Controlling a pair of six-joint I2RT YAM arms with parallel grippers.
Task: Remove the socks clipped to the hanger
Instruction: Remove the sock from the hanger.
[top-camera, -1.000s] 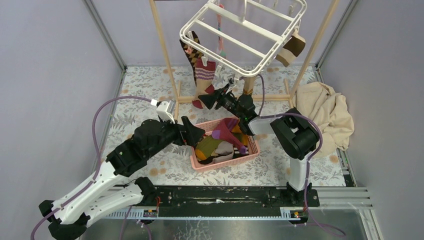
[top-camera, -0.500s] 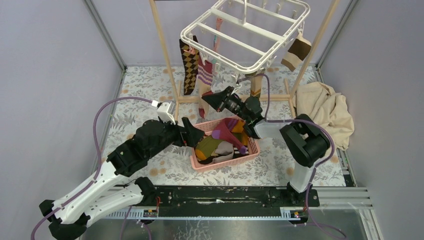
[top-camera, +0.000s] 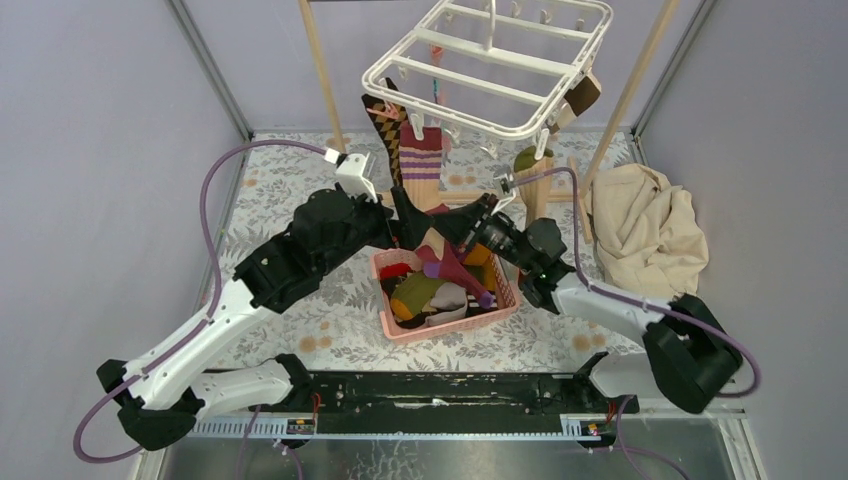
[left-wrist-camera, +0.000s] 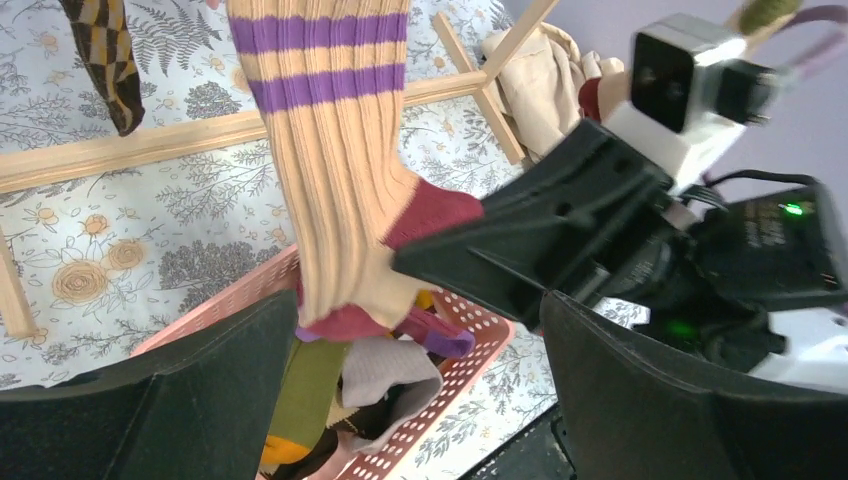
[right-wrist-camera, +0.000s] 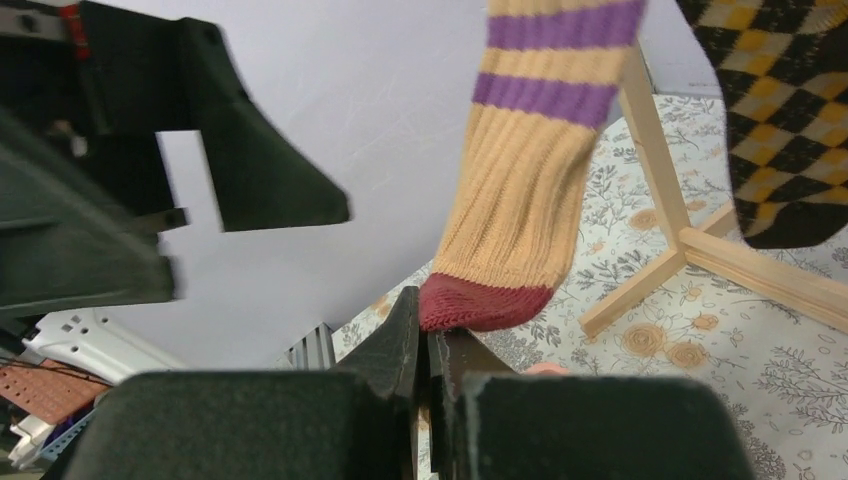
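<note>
Right pincer (right-wrist-camera: 428, 332) first: clenched, jaws pressed together with only a hairline slit between them. Its tip sits right against the maroon heel of the striped sock (right-wrist-camera: 530, 190). We cannot tell whether any fabric is nipped in that slit, because the tip covers the spot.

Over to the left pincer (left-wrist-camera: 418, 312): released, jaws spread wide. The foot of that same sock dangles in the gap, its toe close to one jaw, though we can't judge contact.

Moving up, both wrist views cut the sock off at the purple stripes. From overhead we see it hanging under the near left edge of the hanger (top-camera: 490, 62), which is tilted. The clip is small but visible, white at the top of the sock.

The argyle sock (top-camera: 383, 125) hangs just beside it. An olive sock (top-camera: 530, 165) hangs at the near right corner, and a brown sock (top-camera: 582, 95) is half hidden behind the right rim.

Below the pincers, the pink basket (top-camera: 440, 327) sits on the floral bench (top-camera: 300, 200), holding loose socks (top-camera: 440, 292), its far rim covered by both arms. The wooden frame (left-wrist-camera: 130, 150) stands behind. A beige cloth (top-camera: 645, 225) lies well apart on the right.
</note>
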